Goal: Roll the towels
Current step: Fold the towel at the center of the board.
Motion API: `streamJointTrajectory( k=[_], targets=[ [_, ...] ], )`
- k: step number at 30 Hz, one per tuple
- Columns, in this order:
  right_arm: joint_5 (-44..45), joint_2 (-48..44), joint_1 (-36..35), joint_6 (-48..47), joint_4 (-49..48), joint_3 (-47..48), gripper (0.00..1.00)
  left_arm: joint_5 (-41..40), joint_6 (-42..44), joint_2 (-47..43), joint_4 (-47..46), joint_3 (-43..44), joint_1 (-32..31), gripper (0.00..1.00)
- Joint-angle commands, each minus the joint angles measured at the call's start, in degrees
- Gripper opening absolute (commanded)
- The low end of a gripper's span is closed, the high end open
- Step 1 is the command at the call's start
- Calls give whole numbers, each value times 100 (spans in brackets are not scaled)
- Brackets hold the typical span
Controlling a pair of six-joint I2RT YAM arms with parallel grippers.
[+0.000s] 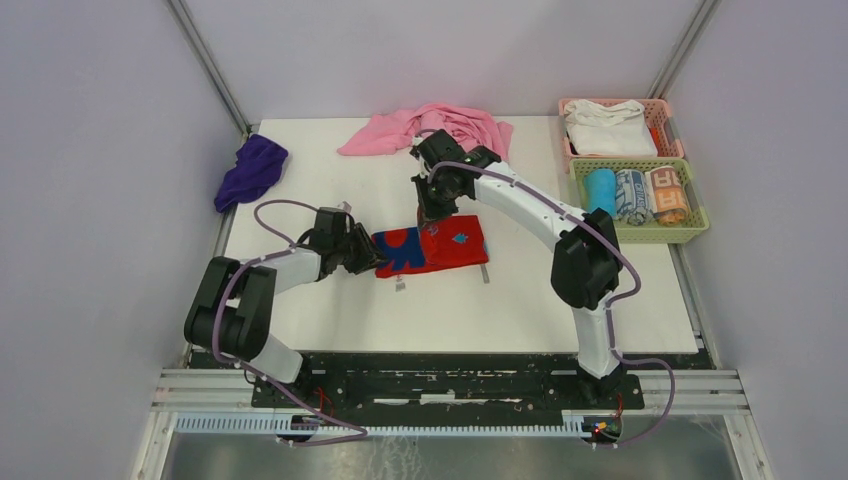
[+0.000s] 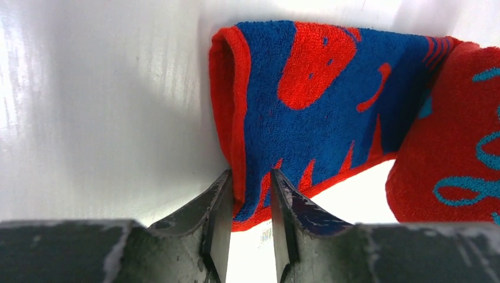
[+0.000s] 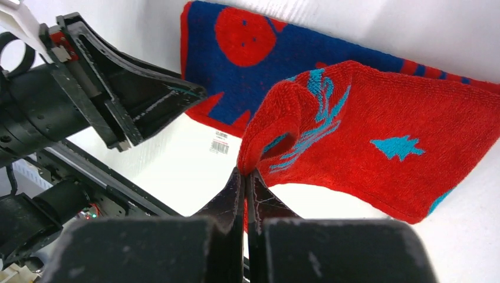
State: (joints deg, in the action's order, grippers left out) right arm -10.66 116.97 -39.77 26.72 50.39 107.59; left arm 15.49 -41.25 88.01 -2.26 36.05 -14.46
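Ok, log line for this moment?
left hand: astride red towel, left edge, grip unconfirmed | right hand: shut on red towel fold | purple towel: bunched, untouched

- Left arm (image 1: 290, 265) lies low, its forearm reaching rightwards. The left gripper (image 2: 250, 174) has its jaws narrowed onto the red towel (image 2: 330, 106) at the hem, seemingly pinching it.
- Right arm (image 1: 540, 205) arches toward the middle of the tabletop (image 1: 500, 310). The right gripper (image 3: 244, 172) points down, jaws clamped on a raised fold.

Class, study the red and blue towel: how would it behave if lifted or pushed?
Probably floppy: where the right hand pinches the towel, it folds over softly. Likely light, lifted by a pinch. Its looped pile should grip, bunching rather than sliding.
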Motion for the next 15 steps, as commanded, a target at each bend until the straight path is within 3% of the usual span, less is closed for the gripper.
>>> streamJointTrajectory(
  k=[1, 15],
  targets=[
    [-116, 162, -129, 327, -276, 372, 0, -182, 12, 194, 27, 90, -121, 35],
    [-309, 849, -441, 515, -586, 938, 1, -388, 109, 101, 240, 121, -215, 31]
  ],
)
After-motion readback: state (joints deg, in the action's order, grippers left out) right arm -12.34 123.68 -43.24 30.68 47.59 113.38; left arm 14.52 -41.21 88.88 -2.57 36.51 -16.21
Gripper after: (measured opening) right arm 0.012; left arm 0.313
